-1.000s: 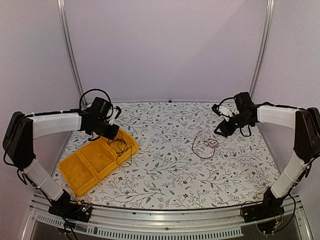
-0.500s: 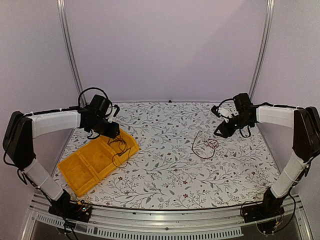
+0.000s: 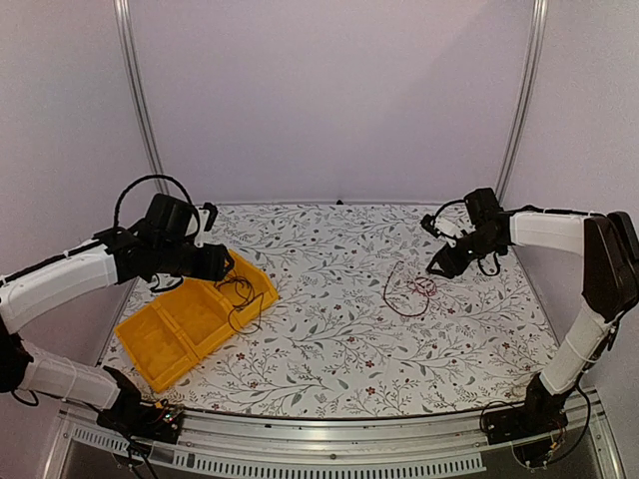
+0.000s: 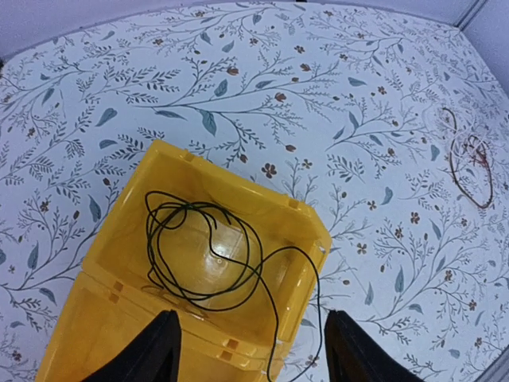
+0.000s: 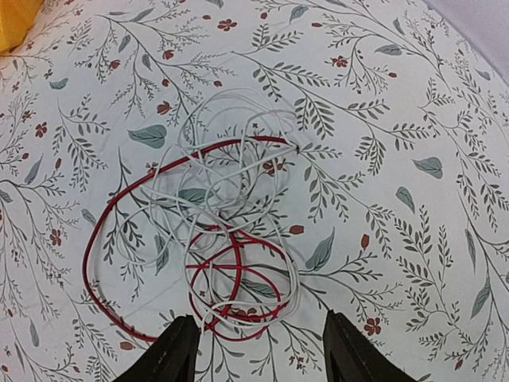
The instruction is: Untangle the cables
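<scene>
From above, the bin point(image 3: 175, 334) lies by the table point(image 3: 329, 349)'s left edge, with the left gripper point(image 3: 218, 262) over its far end. The right gripper point(image 3: 437, 267) hangs just beyond the red cable point(image 3: 421, 287), and wide bare cloth lies between the two. Left wrist: the jaws are apart and empty, and the black cable point(image 4: 256, 253) coils in the bin's end compartment, one strand over the rim. Right wrist: the jaws are apart and empty, above red loops tangled with a white cable point(image 5: 232, 95).

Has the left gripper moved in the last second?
Yes. The left gripper has drawn back leftward against the yellow tray, which stayed put.
</scene>
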{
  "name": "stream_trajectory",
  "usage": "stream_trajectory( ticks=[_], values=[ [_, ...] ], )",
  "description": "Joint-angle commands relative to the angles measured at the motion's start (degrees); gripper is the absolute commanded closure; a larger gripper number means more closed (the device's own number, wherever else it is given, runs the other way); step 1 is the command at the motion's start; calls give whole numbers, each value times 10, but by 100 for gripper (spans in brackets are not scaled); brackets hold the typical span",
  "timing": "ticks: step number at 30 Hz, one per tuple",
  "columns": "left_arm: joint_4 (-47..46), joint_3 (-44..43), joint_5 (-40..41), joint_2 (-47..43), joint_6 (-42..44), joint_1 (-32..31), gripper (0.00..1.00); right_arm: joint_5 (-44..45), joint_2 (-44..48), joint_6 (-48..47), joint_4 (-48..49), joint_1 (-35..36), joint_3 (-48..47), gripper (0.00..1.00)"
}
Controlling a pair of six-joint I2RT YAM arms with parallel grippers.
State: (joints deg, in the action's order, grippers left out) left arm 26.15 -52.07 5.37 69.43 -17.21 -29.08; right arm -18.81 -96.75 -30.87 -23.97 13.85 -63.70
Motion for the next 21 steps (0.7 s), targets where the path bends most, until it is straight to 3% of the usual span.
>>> stream_trajectory(
  ticks=[1,10,15,21],
  values=[
    [47,30,11,-20,-112,-55,38,-10,-7,-3,-9,-3,-12,42],
    [43,103,44,-11,-238,-143,47,-15,-11,-4,-13,-3,-14,42],
    [37,114,64,7,-249,-147,49,-16,-11,-4,-14,-3,-16,42],
    [21,112,64,52,-234,-147,59,-16,-10,-5,-15,-3,-15,42]
  ],
)
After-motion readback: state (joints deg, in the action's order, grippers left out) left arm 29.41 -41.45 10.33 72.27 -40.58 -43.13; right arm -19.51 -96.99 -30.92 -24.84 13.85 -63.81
